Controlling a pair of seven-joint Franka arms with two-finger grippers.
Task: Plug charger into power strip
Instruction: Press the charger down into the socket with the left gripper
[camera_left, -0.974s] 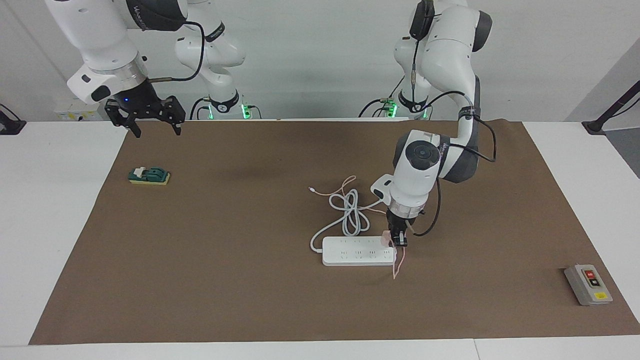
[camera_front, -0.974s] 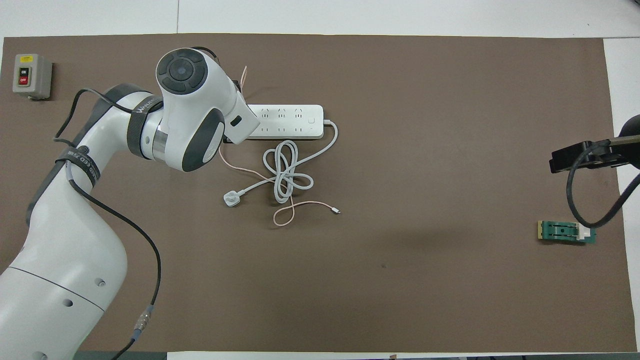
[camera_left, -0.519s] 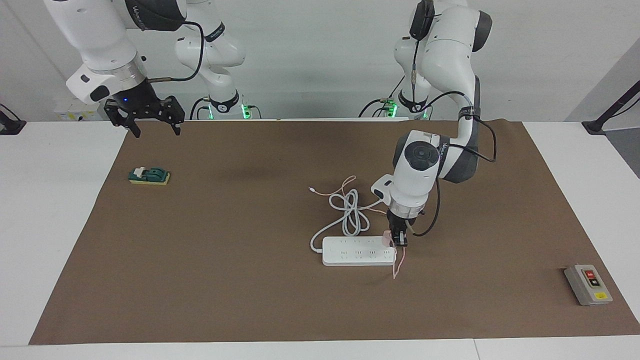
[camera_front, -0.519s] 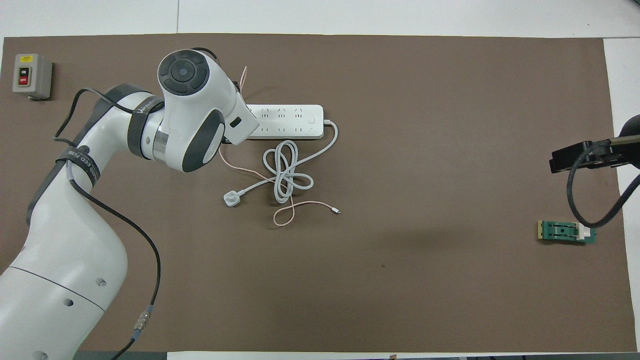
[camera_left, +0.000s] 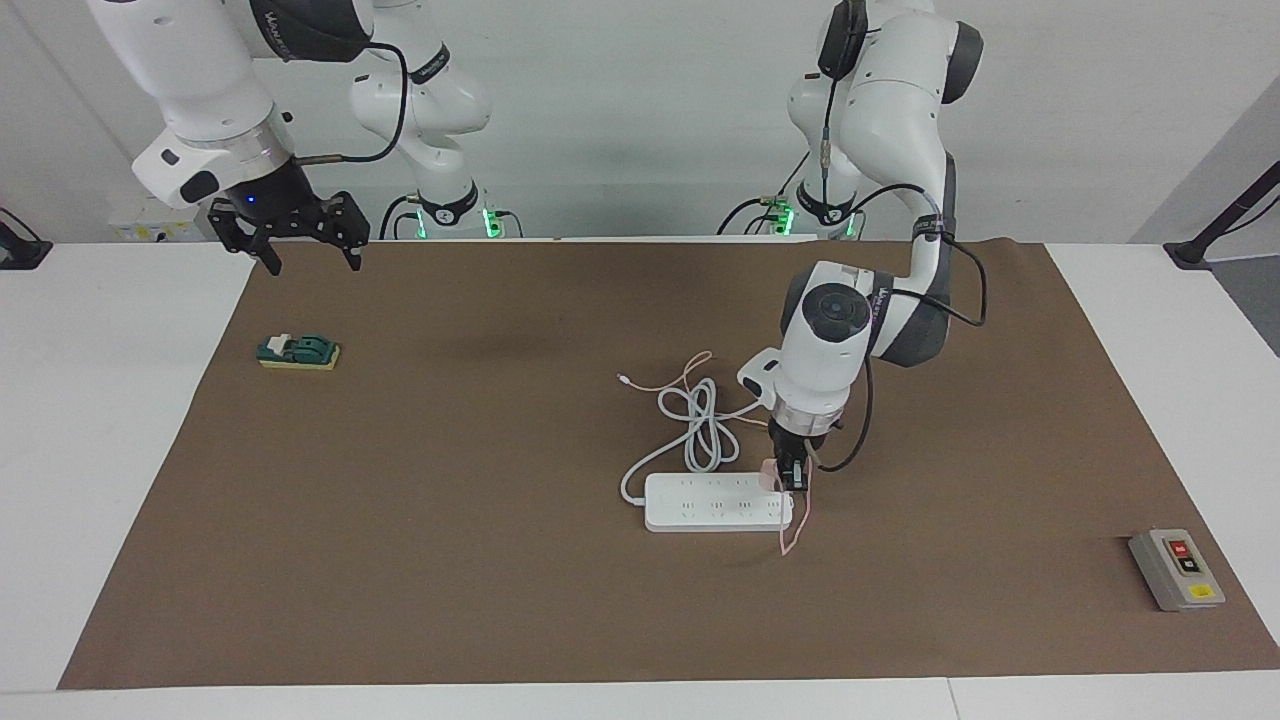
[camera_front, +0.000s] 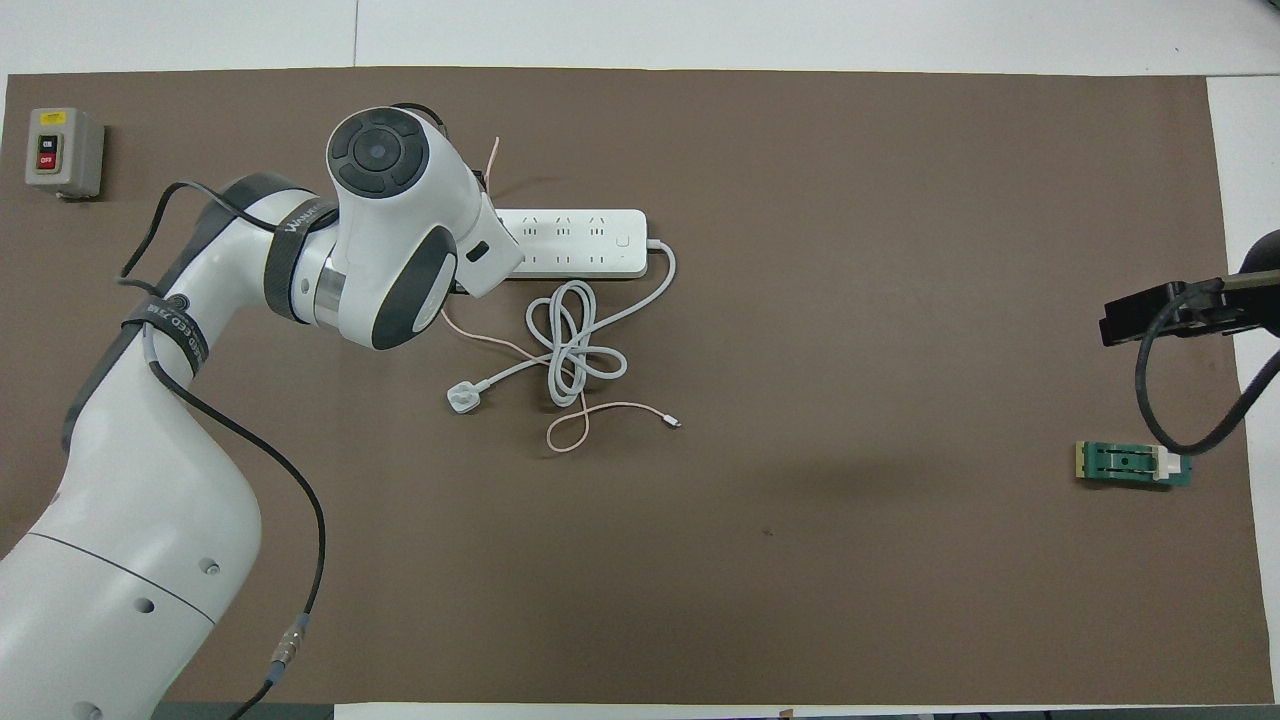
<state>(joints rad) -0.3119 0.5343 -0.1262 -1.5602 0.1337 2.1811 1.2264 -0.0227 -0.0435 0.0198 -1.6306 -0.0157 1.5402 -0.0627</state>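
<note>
The white power strip (camera_left: 700, 503) lies flat on the brown mat, its sockets facing up (camera_front: 580, 243). My left gripper (camera_left: 793, 482) points straight down over the strip's end toward the left arm's side, shut on the pale pink charger (camera_left: 769, 474). The charger sits right at the strip's top face; I cannot tell whether its prongs are in a socket. Its thin pink cable (camera_left: 788, 528) hangs over the strip's end and trails across the mat (camera_front: 600, 410). In the overhead view the left wrist hides the gripper and the charger. My right gripper (camera_left: 300, 245) waits open, raised over the mat's edge.
The strip's thick white cord (camera_left: 700, 425) is coiled just nearer to the robots, ending in a white plug (camera_front: 462, 399). A grey switch box (camera_left: 1176, 569) sits at the left arm's end of the mat. A green block (camera_left: 298, 352) lies below the right gripper.
The left gripper has shifted slightly along the strip toward the right arm's end with the charger, and the hanging pink cable swung with it. The right arm has barely moved.
</note>
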